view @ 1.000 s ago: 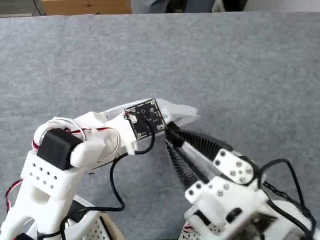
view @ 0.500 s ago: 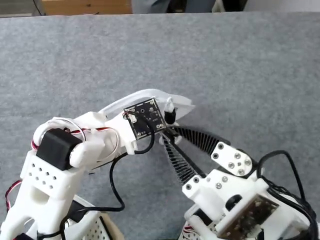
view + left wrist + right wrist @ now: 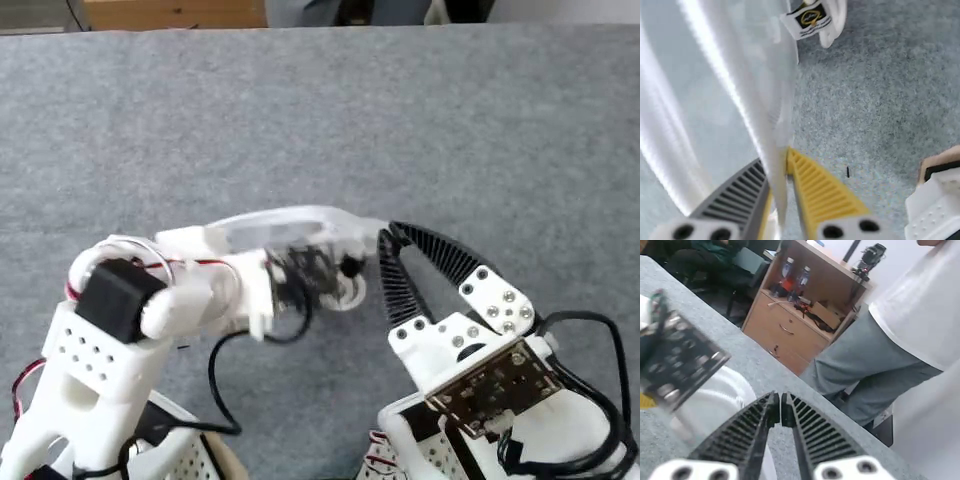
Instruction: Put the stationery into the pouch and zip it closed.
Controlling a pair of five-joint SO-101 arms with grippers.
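- Clamped the left gripper [image 3: 783,161] onto a thin edge of the pouch [image 3: 715,100], grey finger on one side, yellow finger on the other, the sheet pinched flat between them.
- Found the pouch, a translucent milky sleeve, over the near half of the table [image 3: 420,120], about midway between its left and right edges and well short of the far edge.
- Saw it in the high view as a pale arch just beyond the left arm's wrist, one end pointing toward the right arm.
- Could not tell whether the pouch lay on the grey cloth or hung just above it, nor what it held.
- Noted a white loop [image 3: 815,20] with a black-and-yellow label at the pouch's end, above bare cloth; could not tell what it was.
- Kept the right gripper [image 3: 778,407] pressed together, its black ribbed fingertips touching with nothing between them.
- Placed that gripper just beside the pouch's right-hand end, seemingly touching it in the high view.
- Caught, from the right wrist, the pouch's white bulge close under the black fingers and a dark circuit board [image 3: 682,357] on the left arm beside it.
- Made out a wooden cabinet [image 3: 795,325] past the table's far edge.
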